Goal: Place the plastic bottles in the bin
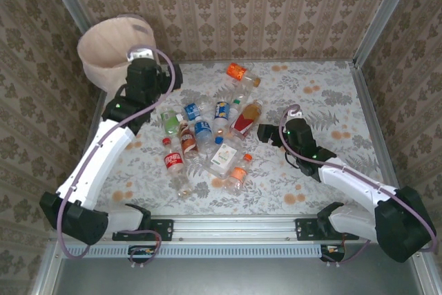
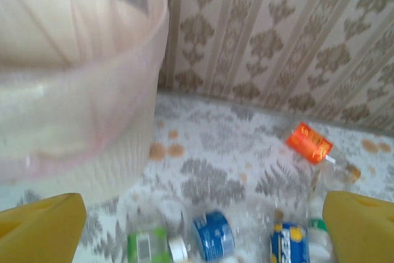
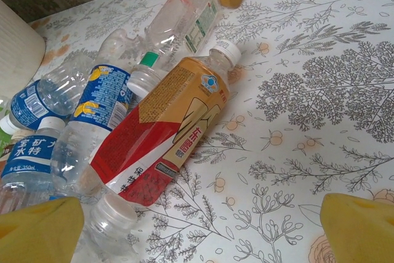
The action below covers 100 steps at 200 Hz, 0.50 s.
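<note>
Figure: both grippers empty, spread wide, near the bottle pile.
The left gripper has the bin just ahead-left and the plastic bottles ahead and below. A red-and-gold bottle lies directly before the right gripper.

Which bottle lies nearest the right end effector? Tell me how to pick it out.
The red-and-gold-labelled bottle with the white cap, lying on its side just ahead of the right end effector. The blue-labelled bottles lie beyond it, farther left.
</note>
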Tool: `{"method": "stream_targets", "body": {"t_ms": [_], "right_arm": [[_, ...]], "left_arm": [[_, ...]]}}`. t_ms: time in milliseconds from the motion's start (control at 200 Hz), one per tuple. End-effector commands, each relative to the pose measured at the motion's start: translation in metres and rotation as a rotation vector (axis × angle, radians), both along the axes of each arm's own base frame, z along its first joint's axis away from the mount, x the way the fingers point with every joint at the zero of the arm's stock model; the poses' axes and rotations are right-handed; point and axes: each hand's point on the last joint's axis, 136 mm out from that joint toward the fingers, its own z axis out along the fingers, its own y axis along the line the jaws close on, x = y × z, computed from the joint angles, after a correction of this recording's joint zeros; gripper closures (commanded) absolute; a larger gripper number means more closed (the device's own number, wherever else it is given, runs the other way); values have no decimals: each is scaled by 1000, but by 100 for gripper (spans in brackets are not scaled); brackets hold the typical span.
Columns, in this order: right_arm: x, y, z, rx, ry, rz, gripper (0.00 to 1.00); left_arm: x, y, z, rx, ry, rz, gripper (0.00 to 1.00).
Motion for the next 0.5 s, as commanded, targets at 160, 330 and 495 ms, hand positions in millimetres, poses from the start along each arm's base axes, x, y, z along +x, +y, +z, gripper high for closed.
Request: {"method": "stream_targets", "body": {"t_ms": [160,330,495], "right_arm": [[9,5,0,9,-13,4,0],[12,10,-4,14,7,17,0],[12,10,-2,13,11,19,0]], "left_arm": [[-57,21,-97,-16,315,122,0],[-49,16,-138,-29,442,56,0],[-23,19,-171,13,505,45,0]]}}
